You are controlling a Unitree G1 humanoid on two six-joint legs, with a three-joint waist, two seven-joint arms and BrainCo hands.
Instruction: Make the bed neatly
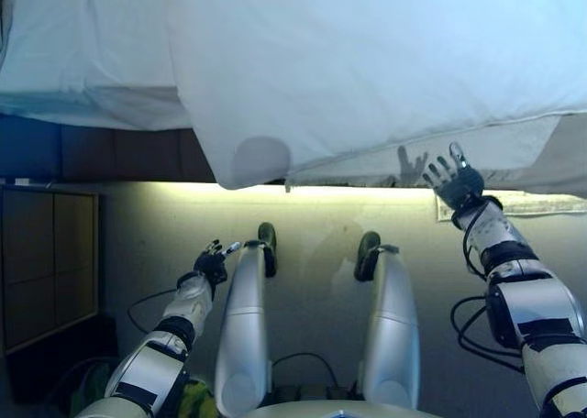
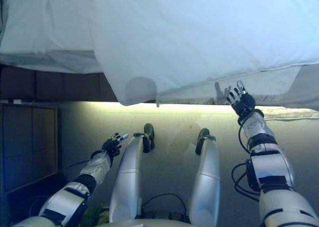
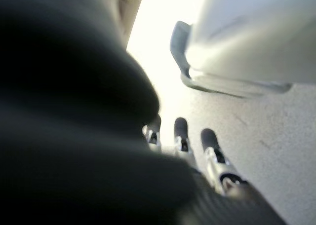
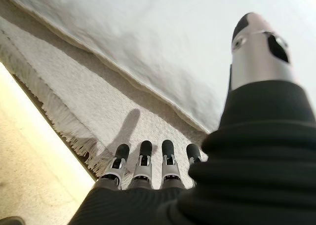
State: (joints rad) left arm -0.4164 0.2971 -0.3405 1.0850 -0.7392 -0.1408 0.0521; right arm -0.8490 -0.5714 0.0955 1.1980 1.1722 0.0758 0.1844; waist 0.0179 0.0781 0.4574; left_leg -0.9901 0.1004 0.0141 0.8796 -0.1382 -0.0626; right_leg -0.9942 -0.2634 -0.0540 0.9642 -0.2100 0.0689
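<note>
A white duvet covers the bed and hangs over its near edge, with one corner drooping lowest. Under it a pale fringed blanket hangs along the bed's side; it also shows in the right wrist view. My right hand is open, fingers spread, raised just in front of that blanket below the duvet's hem; whether it touches is unclear. My left hand hangs low over the floor, open and empty, well short of the bed.
A dark bed base shows under the duvet at left. A brown wooden cabinet stands on the floor at left. Pale floor lies between me and the bed.
</note>
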